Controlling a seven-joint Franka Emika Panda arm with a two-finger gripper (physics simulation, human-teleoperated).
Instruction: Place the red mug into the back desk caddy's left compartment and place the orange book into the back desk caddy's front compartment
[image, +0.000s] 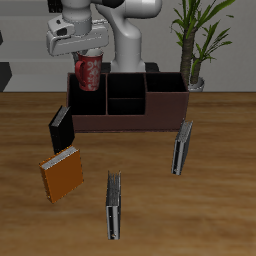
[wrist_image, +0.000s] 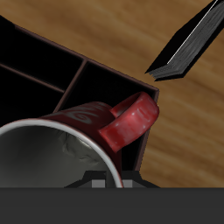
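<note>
My gripper (image: 86, 52) is shut on the red mug (image: 89, 72), which is speckled and has a pale inside. The mug hangs upright over the left compartment (image: 84, 102) of the back desk caddy (image: 160, 105), its base about level with the caddy's rim. In the wrist view the red mug (wrist_image: 66, 131) fills the foreground, with its handle (wrist_image: 131, 122) over the back desk caddy's corner wall (wrist_image: 149, 96). The front compartment (image: 125, 104) holds nothing. The orange book (image: 62, 175) stands on the table nearer the front edge, apart from the caddy.
A black book (image: 61, 128) stands just in front of the caddy's end below the mug, and the wrist view also shows the black book (wrist_image: 188, 44). Two grey-black books (image: 182, 147) (image: 115, 205) stand on the table. A potted plant (image: 196, 45) is behind the caddy's other end.
</note>
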